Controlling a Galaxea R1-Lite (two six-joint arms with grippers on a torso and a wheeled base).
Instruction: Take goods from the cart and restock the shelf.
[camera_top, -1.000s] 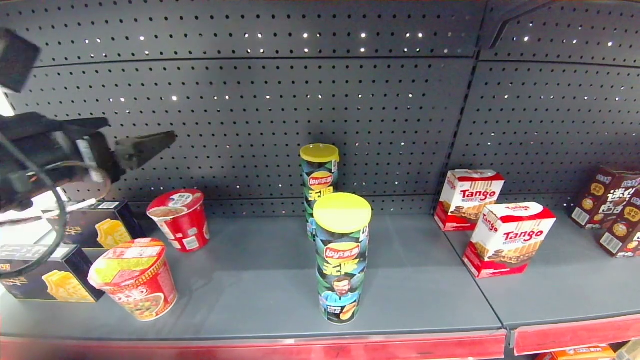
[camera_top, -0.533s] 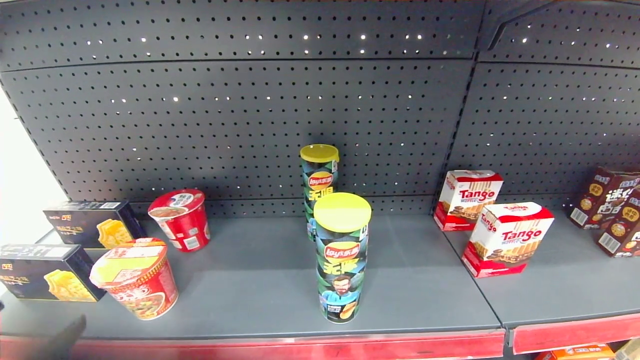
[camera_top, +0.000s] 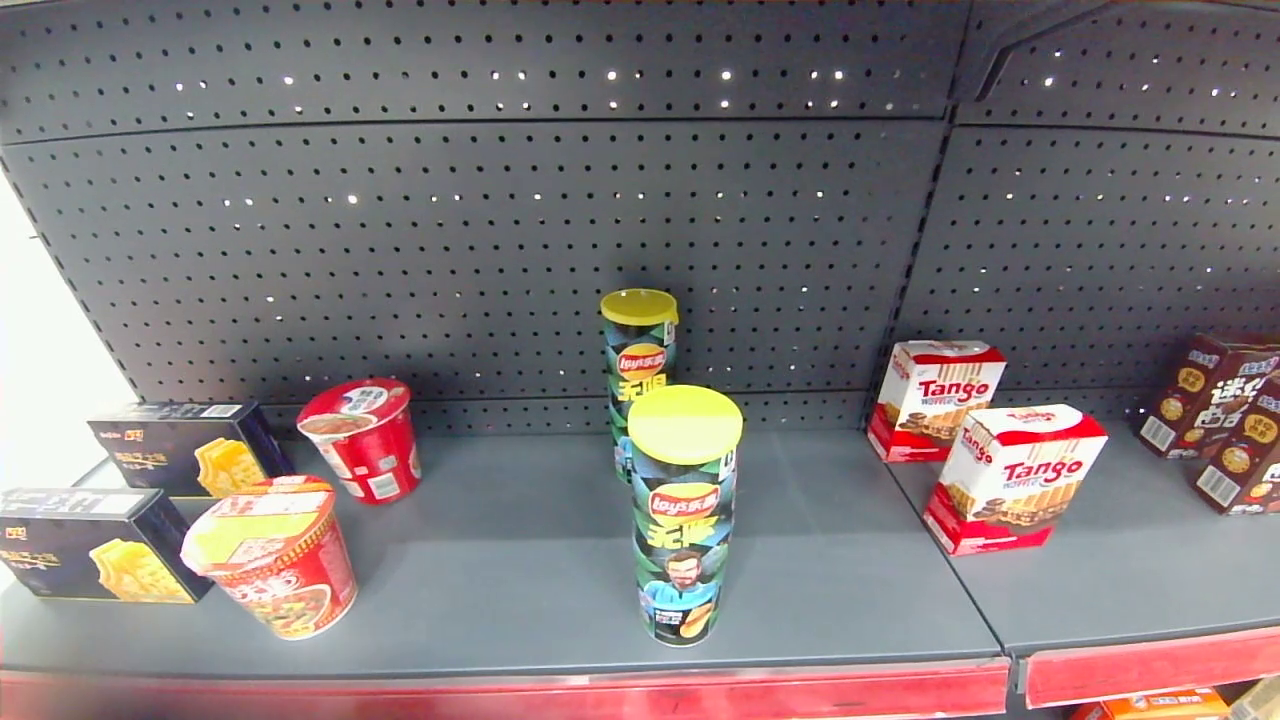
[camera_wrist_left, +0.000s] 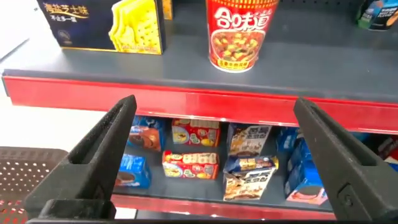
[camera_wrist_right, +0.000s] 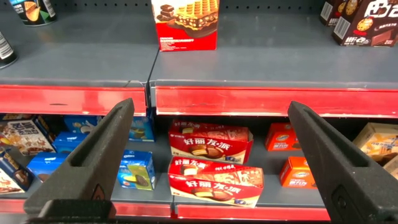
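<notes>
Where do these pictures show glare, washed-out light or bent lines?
Head view: the left edge is washed out white, light dots shine through the pegboard, whose seams bow. Left wrist view: a sheen runs along the red shelf edge.

Matte black two-fingered left gripper (camera_wrist_left: 214, 102): long wedge-shaped fingers (camera_wrist_left: 102, 152), tapering to blunt tips, flat inner faces, bevelled edges. Matte black right gripper (camera_wrist_right: 211, 104): same wedge fingers (camera_wrist_right: 339, 158), faintly grainy plastic surface.

Matt perforated metal shelf (camera_top: 520, 560) — glossy cartons (camera_top: 1010, 480).
</notes>
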